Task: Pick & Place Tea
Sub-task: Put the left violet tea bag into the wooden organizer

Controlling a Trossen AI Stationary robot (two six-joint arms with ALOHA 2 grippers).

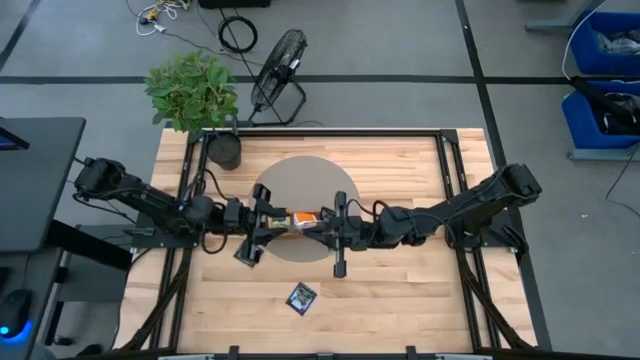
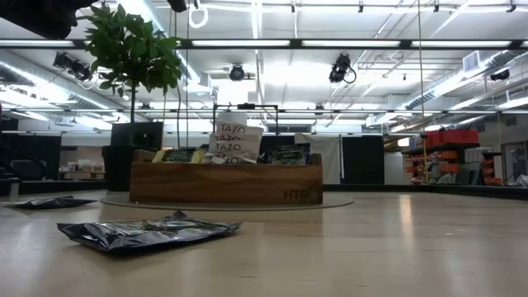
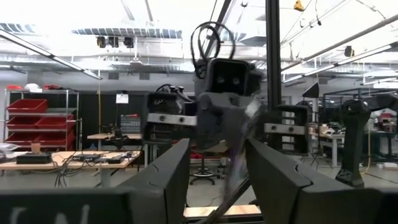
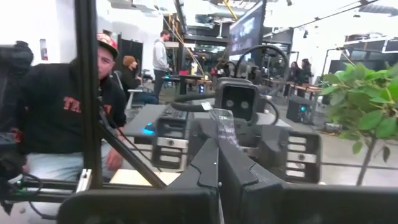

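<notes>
High view: both grippers met above the tray

Between my two arms, the right gripper (image 1: 322,226) was clenched on a dark tea sachet (image 4: 224,127) — in the right wrist view its fingers (image 4: 208,163) pressed together with the packet sticking up from the tips. Facing it, the left gripper (image 1: 268,222) stood released, its fingers (image 3: 163,180) parted with a gap between them, just beside the same packet. Both hovered over the long wooden tray (image 2: 224,183), which sat on a round grey mat (image 1: 300,170) and held more upright sachets (image 2: 235,140). Another dark sachet (image 1: 302,297) lay flat on the table (image 1: 400,300) — well apart, nearer the front edge — and one more (image 1: 246,254) lay near the left gripper. A potted plant (image 1: 193,95) stood at the table's far left corner. A person (image 4: 56,118) sat beyond the table.
</notes>
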